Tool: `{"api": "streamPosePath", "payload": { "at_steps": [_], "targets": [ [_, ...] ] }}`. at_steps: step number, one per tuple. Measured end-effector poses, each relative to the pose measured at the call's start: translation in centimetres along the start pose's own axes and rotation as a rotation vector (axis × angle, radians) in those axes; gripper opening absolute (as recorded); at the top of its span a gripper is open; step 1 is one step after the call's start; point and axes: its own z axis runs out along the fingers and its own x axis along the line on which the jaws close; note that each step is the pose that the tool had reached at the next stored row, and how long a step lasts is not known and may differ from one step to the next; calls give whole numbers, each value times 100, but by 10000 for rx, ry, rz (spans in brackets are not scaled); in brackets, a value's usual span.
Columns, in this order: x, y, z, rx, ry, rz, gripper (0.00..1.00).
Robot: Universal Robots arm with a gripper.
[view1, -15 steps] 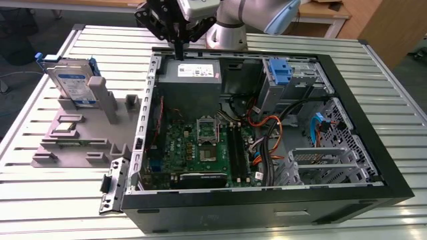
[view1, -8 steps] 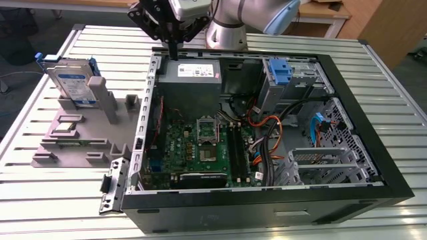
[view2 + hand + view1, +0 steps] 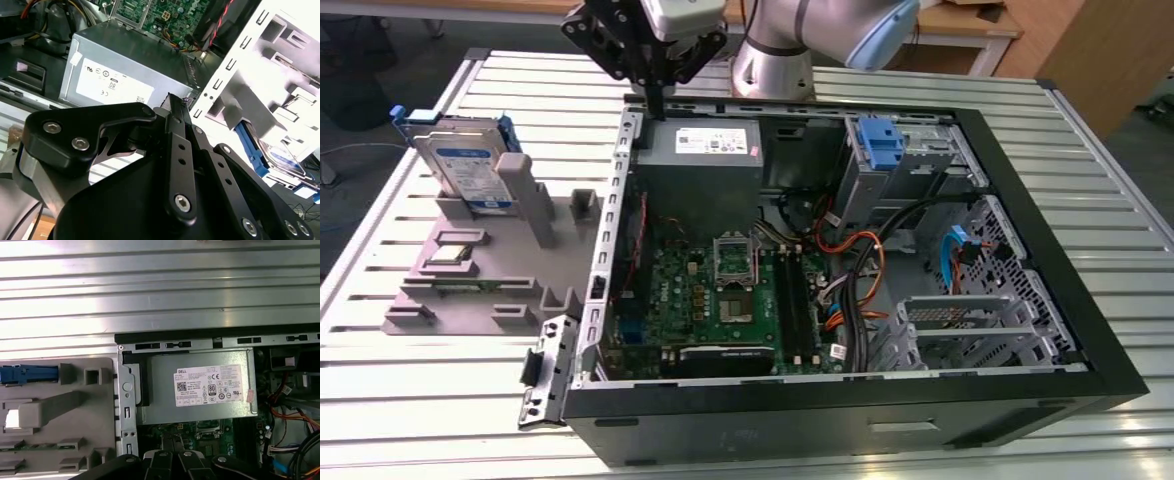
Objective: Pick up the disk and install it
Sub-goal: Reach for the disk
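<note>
Robot arm's black tool (image 3: 654, 106), fingers pinched together on nothing, hangs over the rear corner of an open computer case (image 3: 787, 432), just above the grey power supply (image 3: 707, 150). The exterior view shows the disk (image 3: 464, 165) standing upright in a grey moulded fixture (image 3: 454, 290) on the ribbed metal tabletop (image 3: 427, 430), well apart from the tool, at that view's left. The first wrist view, looking down, catches the disk edge-on as a blue strip.

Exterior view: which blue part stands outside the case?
The disk, upright on the grey fixture at the exterior view's left; the blue bracket sits inside the case.
</note>
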Motion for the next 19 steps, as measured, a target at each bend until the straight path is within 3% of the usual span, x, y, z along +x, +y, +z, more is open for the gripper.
{"api": "streamPosePath", "payload": {
  "at_steps": [19],
  "targets": [
    [231, -18, -4, 0, 0, 0, 11]
  ]
}}
